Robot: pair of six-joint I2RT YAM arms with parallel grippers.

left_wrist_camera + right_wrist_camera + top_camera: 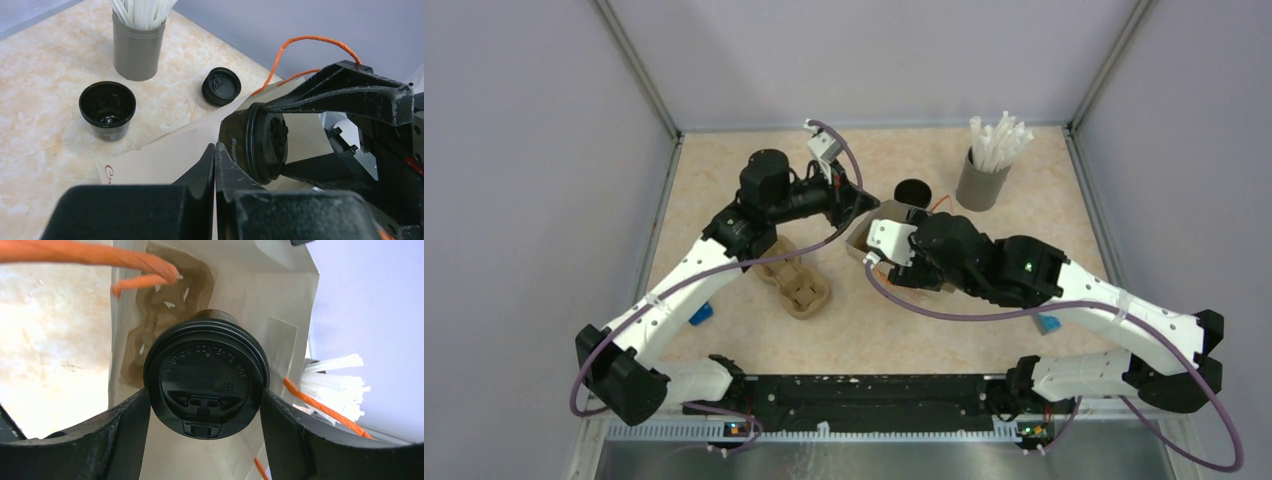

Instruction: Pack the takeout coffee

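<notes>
Lidded coffee cup [206,372] is clamped across its rim between the fingers of the right gripper [205,395], lid towards the wrist and base pointing away. The cup's long axis is aligned with the gripper's reach and directed into the open mouth of the paper bag [260,295], which lies directly ahead. A brown moulded insert [165,310], apparently a pulp tray, is seen on the bag's floor at 11 o'clock of the lid.

The left gripper [215,160] is pressed together at the bag's near edge; whether paper is nipped between the fingers cannot be confirmed. From overhead, the left gripper stands at 10 o'clock of the bag and the right at 4 o'clock.

An open black cup [107,105] and a loose lid [221,86] are left on the table outside the bag. It is judged that a straight advance along the cup's axis is called for.
</notes>
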